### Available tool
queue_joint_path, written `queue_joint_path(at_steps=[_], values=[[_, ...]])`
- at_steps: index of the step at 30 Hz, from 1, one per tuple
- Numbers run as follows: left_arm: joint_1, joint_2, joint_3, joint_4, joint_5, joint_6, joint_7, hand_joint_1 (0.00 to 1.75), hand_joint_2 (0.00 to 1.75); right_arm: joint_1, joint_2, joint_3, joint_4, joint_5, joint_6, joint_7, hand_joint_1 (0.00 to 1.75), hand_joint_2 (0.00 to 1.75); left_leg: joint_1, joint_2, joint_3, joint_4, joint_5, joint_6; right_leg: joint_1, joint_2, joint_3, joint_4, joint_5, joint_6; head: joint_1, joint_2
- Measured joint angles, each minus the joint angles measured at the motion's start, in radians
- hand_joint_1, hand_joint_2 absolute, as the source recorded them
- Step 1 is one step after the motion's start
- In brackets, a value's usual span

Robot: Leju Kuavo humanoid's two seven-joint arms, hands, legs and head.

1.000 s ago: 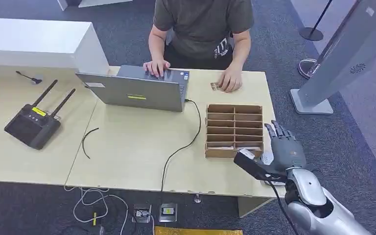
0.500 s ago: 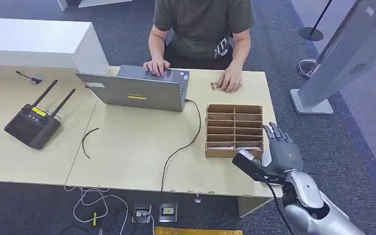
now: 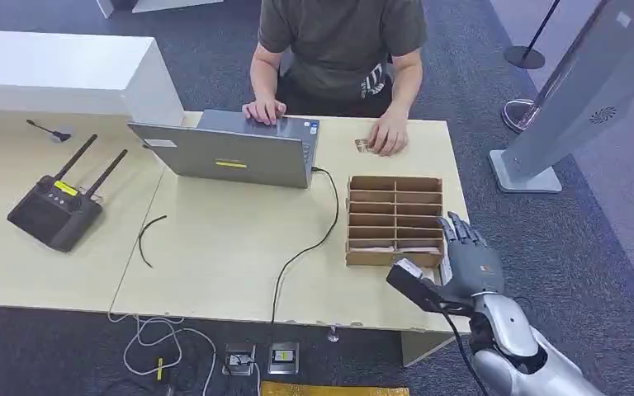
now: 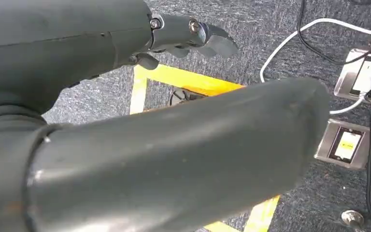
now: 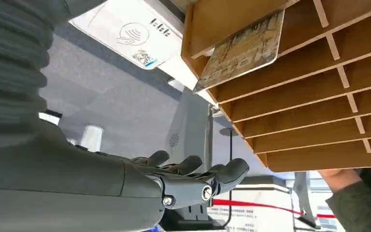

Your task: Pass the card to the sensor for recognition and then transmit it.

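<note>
The right hand (image 3: 466,262) hangs beside the cardboard rack (image 3: 395,218), fingers spread, holding nothing — the card (image 5: 244,50) leans in the rack's nearest slot. Coming in from the side, the fingers could catch the rack wall and shove it — or knock the card flat.

You see a pale beige tabletop (image 3: 215,247) on dark grey speckled carpet (image 3: 578,239). The divided box (image 3: 395,219) at its right edge is plain brown cardboard. The card (image 5: 241,50) in it carries a tan and gold printed pattern. The right hand (image 3: 467,262) is dark grey; its arm (image 3: 520,351) is silver. The laptop (image 3: 231,153) is grey with a yellow label. The remote controller is black. The sensor pad (image 5: 130,31) is white with black symbols.
</note>
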Motion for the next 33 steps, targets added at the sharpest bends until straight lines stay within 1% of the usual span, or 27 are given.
queue_joint_path(at_steps=[12,21,33], values=[[-0.002,0.000,-0.002,0.000,0.004,-0.007,0.004,0.00,0.00,-0.012,0.010,0.024,0.019,0.039,-0.006,0.000,0.00,1.75,0.000,0.000,0.000,0.000,0.000,0.000,0.000,0.000,0.000,0.000,0.000,0.000,0.000,0.000],[-0.009,0.002,-0.010,0.000,0.003,-0.016,0.018,0.00,0.00,-0.026,0.022,0.040,0.031,0.043,-0.005,-0.005,0.00,1.75,0.000,0.000,0.000,0.000,0.000,0.000,0.000,0.000,0.000,0.000,0.000,0.000,0.000,0.000],[-0.018,0.002,-0.018,0.000,0.003,-0.020,0.018,0.00,0.00,-0.037,0.036,0.048,0.049,0.043,-0.005,-0.011,0.00,1.75,0.000,0.000,0.000,0.000,0.000,0.000,0.000,0.000,0.000,0.000,0.000,0.000,0.000,0.000]])
